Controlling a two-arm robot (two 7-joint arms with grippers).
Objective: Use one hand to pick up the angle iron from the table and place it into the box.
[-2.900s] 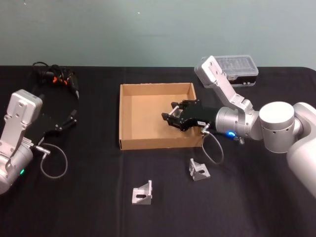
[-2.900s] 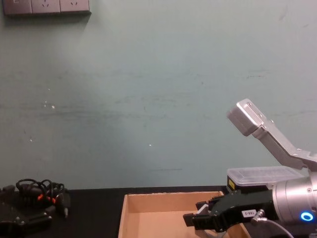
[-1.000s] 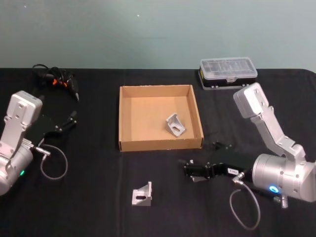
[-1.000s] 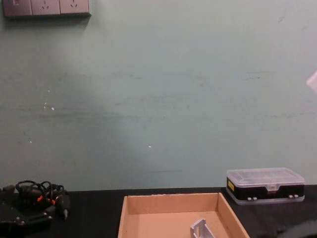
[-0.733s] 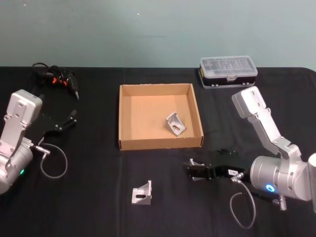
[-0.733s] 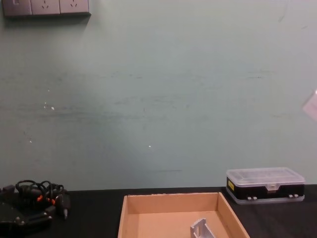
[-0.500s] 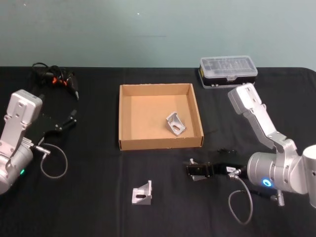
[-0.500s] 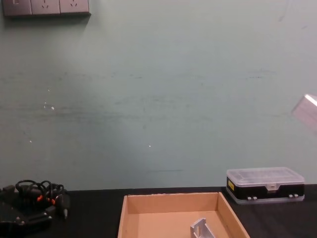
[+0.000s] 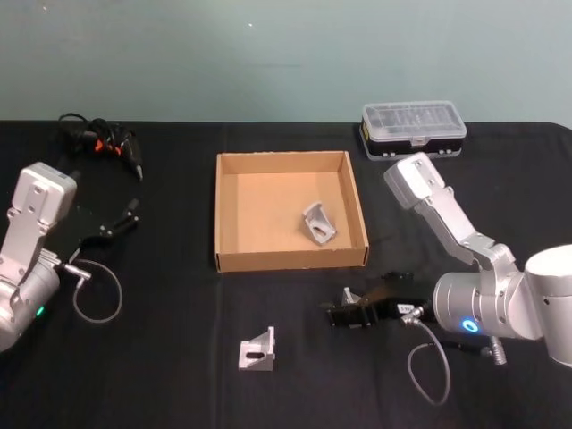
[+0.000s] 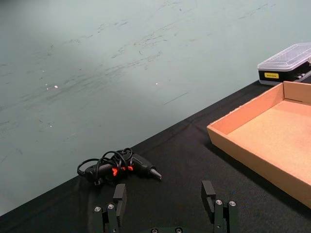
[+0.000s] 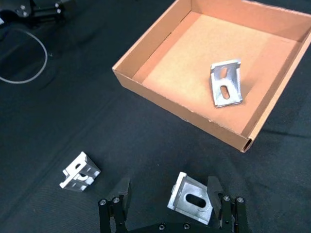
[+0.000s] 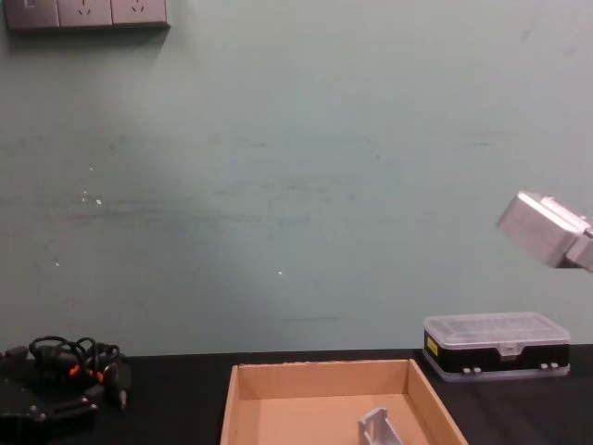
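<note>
Box with one bracket; right gripper splayed around second bracket, left gripper splayed.

No wording, number or brand can be read anywhere. Two markings are noted. Item one: a small yellow label on the black side wall of the plastic case, which stands beyond the far right corner of the box. Any print on it is too small to make out. Item two: a small white tag on the body of the right gripper, in front of the box near its right corner. Its characters are illegible.
</note>
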